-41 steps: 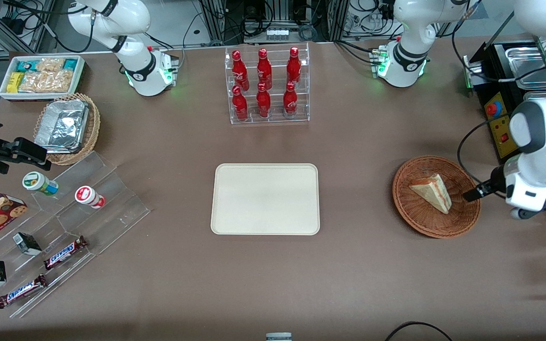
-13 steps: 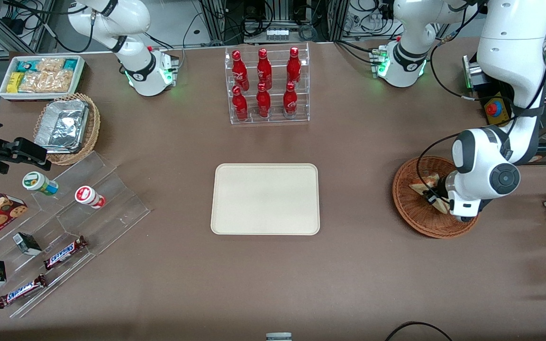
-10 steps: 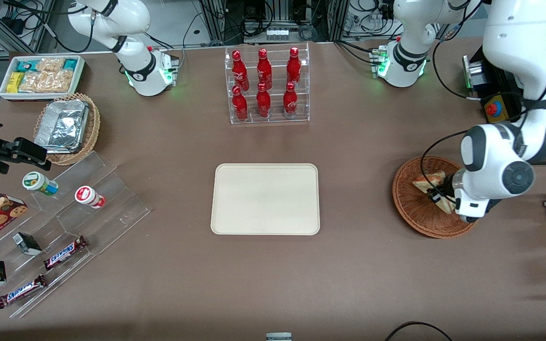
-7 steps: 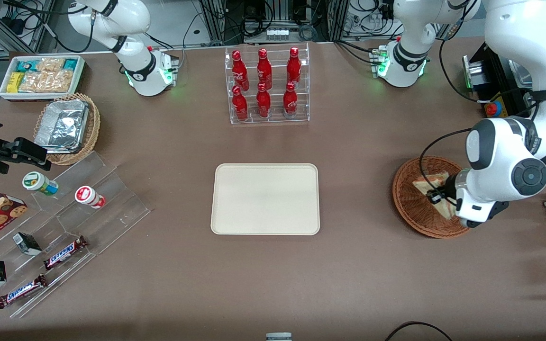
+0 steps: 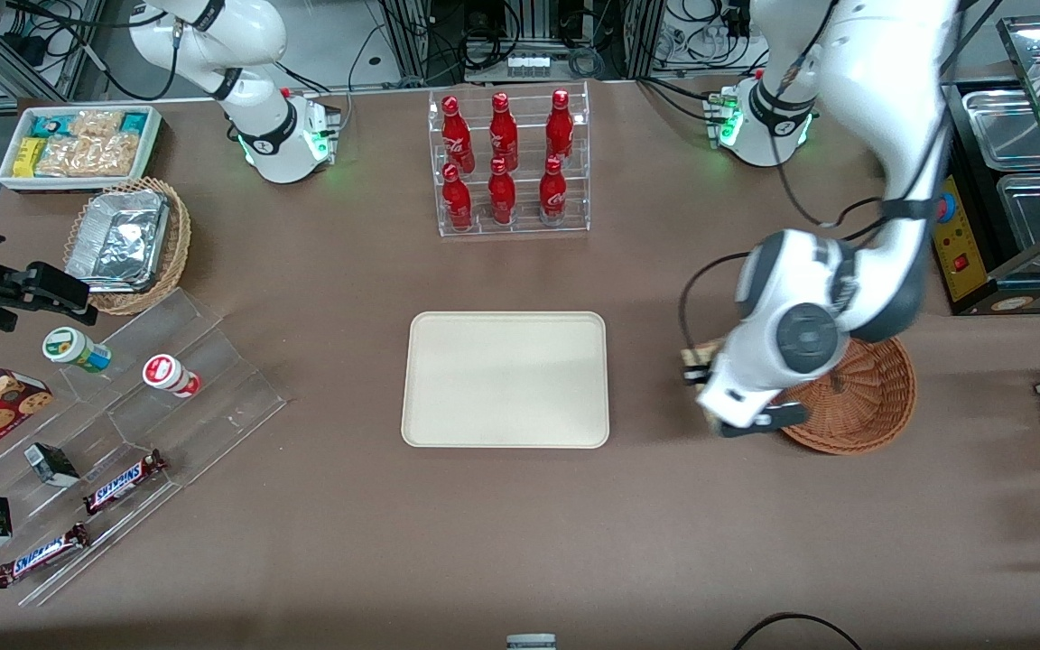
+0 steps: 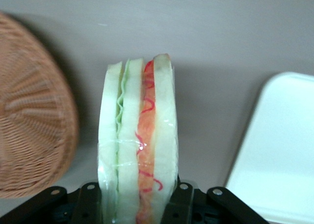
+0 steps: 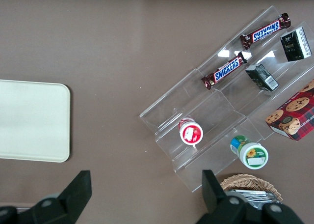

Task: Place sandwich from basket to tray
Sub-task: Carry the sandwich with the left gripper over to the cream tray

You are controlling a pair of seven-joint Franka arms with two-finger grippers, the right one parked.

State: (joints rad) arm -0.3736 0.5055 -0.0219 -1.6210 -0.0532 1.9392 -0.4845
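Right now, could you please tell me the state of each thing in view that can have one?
gripper: shut on the sandwich, above the table between basket and tray.
sandwich: held on edge, lifted out of the basket, wrapped in clear film.
basket: empty, upright on the table.
tray: empty, flat on the table.
bottles: upright in their clear rack, caps on.

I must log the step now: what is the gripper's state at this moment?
Gripper: shut on the sandwich, held above the table between the basket and the tray.
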